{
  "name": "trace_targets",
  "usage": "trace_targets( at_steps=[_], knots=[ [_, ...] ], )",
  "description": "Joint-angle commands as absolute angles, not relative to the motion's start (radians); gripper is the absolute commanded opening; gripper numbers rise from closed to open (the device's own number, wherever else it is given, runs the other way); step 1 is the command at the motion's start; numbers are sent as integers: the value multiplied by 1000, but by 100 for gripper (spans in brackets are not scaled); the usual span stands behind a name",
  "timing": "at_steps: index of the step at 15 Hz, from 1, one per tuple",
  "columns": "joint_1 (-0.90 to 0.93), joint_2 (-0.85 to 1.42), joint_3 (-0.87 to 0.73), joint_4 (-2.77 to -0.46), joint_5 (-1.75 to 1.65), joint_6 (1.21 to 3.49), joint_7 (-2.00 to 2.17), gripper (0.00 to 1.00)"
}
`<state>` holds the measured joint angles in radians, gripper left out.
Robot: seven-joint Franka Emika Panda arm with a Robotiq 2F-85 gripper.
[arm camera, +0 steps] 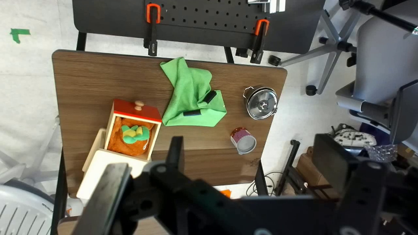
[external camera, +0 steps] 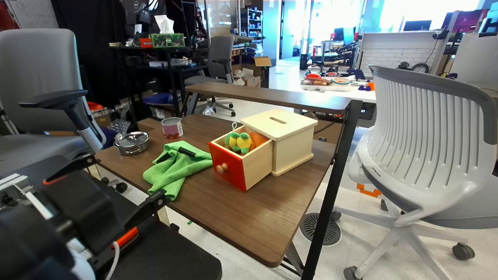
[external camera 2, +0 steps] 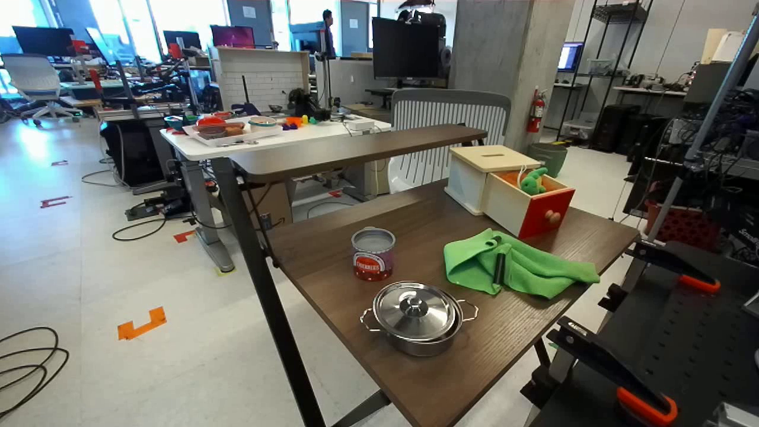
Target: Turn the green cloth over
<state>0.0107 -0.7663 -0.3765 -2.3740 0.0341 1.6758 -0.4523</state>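
The green cloth [external camera: 177, 168] lies crumpled on the brown table, one corner reaching the edge by the black cart. It also shows in an exterior view [external camera 2: 536, 271] and in the wrist view [arm camera: 187, 89]. Two short black marker-like pieces rest on it, one [arm camera: 192, 113] near its lower border and one [arm camera: 209, 96] to the right, partly in the folds. My gripper [arm camera: 254, 153] is open and empty in the wrist view, its fingers wide apart. It appears well above the table, apart from the cloth. I do not see it in either exterior view.
A wooden box [external camera: 293, 147] with its red-fronted drawer [external camera: 229, 167] pulled out holds a green and yellow toy [external camera: 238, 142]. A lidded metal pot [external camera 2: 418, 317] and a cherries can [external camera 2: 373, 254] stand beside the cloth. A raised shelf [external camera: 268, 95] spans the table's far side.
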Motion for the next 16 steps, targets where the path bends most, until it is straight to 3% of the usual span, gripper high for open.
trace_targets(
  at_steps=[1, 10, 16],
  knots=[
    [-28, -765, -323, -2409, 44, 1717, -414, 100],
    [14, -730, -77, -2755, 115, 2248, -107, 100],
    [91, -446, 19, -2791, 207, 2592, 55, 100]
  ],
)
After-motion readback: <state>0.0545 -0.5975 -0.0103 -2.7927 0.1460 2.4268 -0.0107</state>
